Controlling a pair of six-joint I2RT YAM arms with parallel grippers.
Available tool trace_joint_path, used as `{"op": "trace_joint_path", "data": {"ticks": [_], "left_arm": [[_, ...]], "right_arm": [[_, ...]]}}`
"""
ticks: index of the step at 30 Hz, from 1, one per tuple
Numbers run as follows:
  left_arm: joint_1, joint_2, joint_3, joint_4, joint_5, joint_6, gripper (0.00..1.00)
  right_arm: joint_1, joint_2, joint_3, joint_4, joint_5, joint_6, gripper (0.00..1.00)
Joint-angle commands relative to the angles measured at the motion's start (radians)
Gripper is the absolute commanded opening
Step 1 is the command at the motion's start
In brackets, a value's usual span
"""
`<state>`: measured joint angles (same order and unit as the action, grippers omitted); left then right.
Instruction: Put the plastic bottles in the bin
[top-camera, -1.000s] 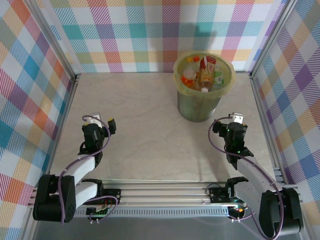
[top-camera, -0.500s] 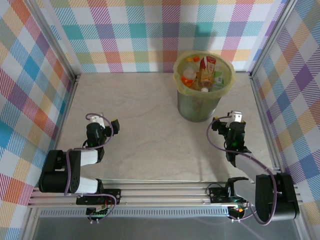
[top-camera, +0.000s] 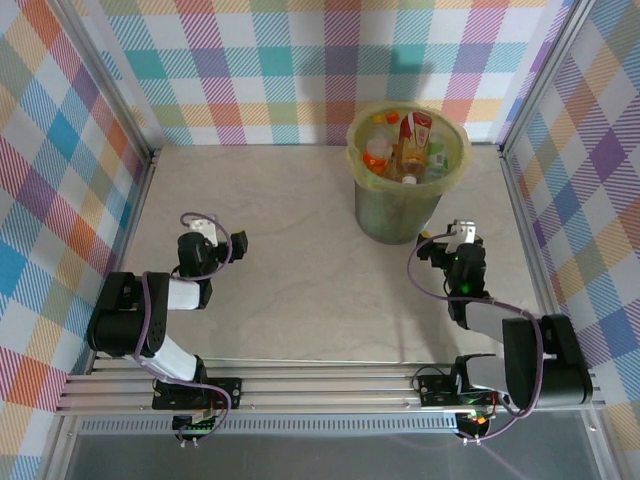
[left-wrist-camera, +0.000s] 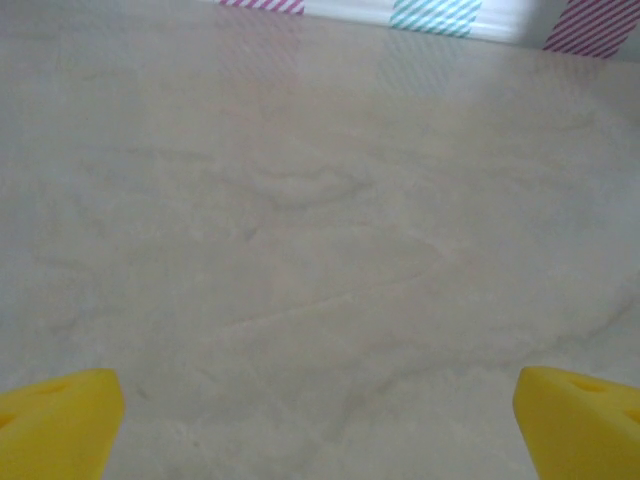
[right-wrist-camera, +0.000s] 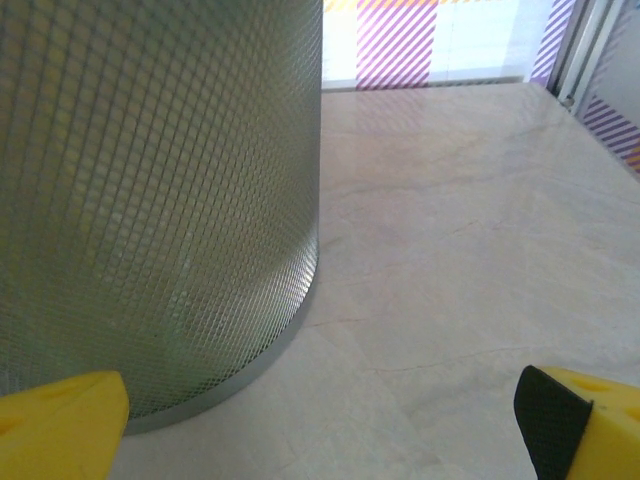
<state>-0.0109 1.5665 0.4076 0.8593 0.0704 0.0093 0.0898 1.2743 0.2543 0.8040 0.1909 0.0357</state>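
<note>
Plastic bottles (top-camera: 410, 135) lie heaped together inside the bin (top-camera: 398, 212).

We are recording a pale, marble-veined tabletop (top-camera: 290, 260). The bin (top-camera: 397, 215) is standing upright on it toward the far right, its round base sitting flat against the surface.

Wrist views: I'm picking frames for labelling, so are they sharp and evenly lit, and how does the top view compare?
Left wrist view: the table looks soft and hazy, with faint reflections of the wall along the top. Right wrist view: the bin mesh is crisp, the far wall washed out. Top view: even light, sharp, bottles readable.
</note>
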Motion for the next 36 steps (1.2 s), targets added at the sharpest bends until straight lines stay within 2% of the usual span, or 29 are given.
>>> {"op": "trace_joint_path", "data": {"ticks": [1,11,13,15,16,36], "left_arm": [[-0.008,0.003,0.011,-0.040,0.011,0.027,1.00],[-0.017,0.000,0.011,-0.043,-0.006,0.032,1.00],[-0.018,0.001,0.011,-0.044,-0.008,0.032,1.00],[-0.017,0.001,0.011,-0.044,-0.008,0.032,1.00],[-0.018,0.001,0.011,-0.045,-0.007,0.032,1.00],[-0.019,0.001,0.011,-0.045,-0.009,0.032,1.00]], "right_arm": [[-0.009,0.041,0.003,0.115,-0.048,-0.043,1.00],[-0.010,0.276,0.021,0.317,-0.123,-0.090,1.00],[-0.010,0.255,0.049,0.231,-0.095,-0.074,1.00],[-0.015,0.270,0.119,0.114,0.004,-0.026,1.00],[-0.046,0.265,0.134,0.077,-0.029,0.003,1.00],[-0.065,0.260,0.128,0.081,-0.040,0.017,1.00]]}}
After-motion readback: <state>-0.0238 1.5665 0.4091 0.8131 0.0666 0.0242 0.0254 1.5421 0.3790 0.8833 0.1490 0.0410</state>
